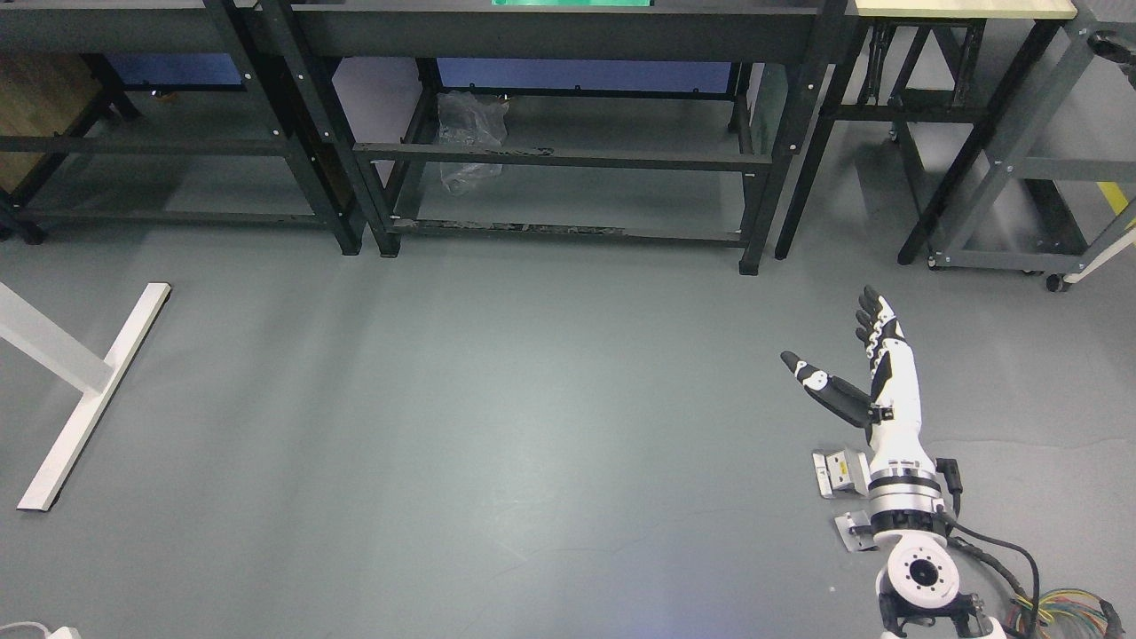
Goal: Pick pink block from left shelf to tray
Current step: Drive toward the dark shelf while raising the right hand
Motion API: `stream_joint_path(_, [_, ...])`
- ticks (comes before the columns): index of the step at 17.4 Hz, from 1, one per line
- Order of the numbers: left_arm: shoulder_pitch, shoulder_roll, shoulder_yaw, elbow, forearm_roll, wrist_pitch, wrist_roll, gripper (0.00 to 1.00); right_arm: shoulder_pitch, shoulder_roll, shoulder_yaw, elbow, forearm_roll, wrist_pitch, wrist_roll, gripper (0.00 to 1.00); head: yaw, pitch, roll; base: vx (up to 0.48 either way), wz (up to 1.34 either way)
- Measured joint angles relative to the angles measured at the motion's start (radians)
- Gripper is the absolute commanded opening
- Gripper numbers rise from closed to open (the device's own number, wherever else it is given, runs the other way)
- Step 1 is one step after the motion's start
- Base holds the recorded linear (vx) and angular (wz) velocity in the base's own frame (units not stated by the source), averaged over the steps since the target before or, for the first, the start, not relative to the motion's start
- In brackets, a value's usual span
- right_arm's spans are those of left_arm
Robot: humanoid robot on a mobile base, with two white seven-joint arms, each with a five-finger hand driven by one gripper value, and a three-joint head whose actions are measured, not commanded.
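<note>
My right hand (839, 342) reaches up from the lower right over the grey floor, its fingers (874, 321) straight, the thumb spread to the left, and nothing in it. A strip of green surface (572, 3) shows on top of the middle black workbench at the picture's upper edge. No pink block and no tray show in the head view. The left arm is out of sight.
Black metal workbenches (568, 160) line the back, with a crumpled clear plastic bag (470, 133) under the middle one. A wood-topped table (963, 9) and a grey wheeled cart (1021, 177) stand at the right. A white stand foot (93, 395) lies at the left.
</note>
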Motion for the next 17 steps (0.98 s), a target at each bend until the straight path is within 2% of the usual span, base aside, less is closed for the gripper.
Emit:
stream_joint_path(8, [0.0, 0.0, 0.0, 0.0, 0.0, 0.0, 0.0, 1.0, -0.005, 0.0, 0.001, 0.0, -0.007, 0.0, -0.006, 1.0, 0.0, 0.0, 0.0, 0.0, 0.0])
stream_joint_path(17, [0.0, 0.0, 0.0, 0.0, 0.0, 0.0, 0.0, 1.0, -0.005, 0.0, 0.0, 0.0, -0.043, -0.039, -0.083, 1.0, 0.0, 0.0, 0.0, 0.0, 0.0])
